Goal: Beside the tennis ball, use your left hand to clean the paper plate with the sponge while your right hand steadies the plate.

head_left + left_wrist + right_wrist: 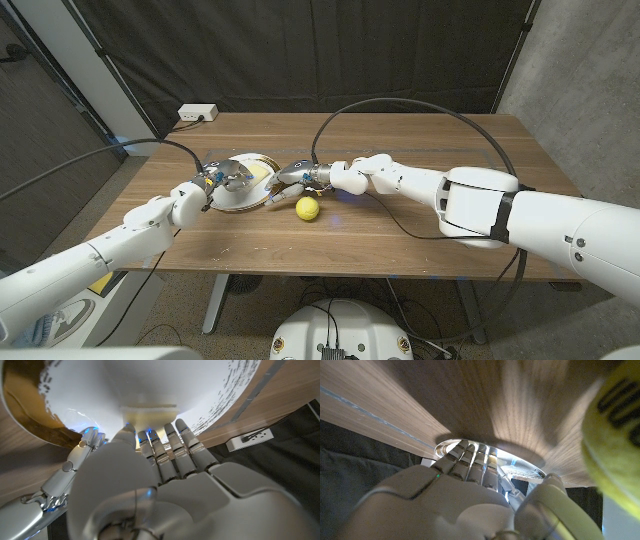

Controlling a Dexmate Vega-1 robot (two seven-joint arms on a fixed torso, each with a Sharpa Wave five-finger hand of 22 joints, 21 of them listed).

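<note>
A white paper plate [250, 172] with gold along part of its rim lies left of the table's middle. My left hand [215, 183] reaches over it from the left, and its fingers [172, 445] press a pale yellow sponge [150, 414] onto the plate's white face [200, 390]. From the other side, my right hand [290, 180] rests at the plate's right rim [451, 446], fingers [470, 462] laid against it. The yellow tennis ball [307, 207] sits just in front of the right hand, close to the plate, and looms large and blurred as the ball [615, 435] in the right wrist view.
A white power strip [197, 113] lies at the table's far left corner, and shows again as the strip [250, 438] beyond the plate. Black cables arc from both wrists. Bare wood [430, 140] spreads to the right and behind.
</note>
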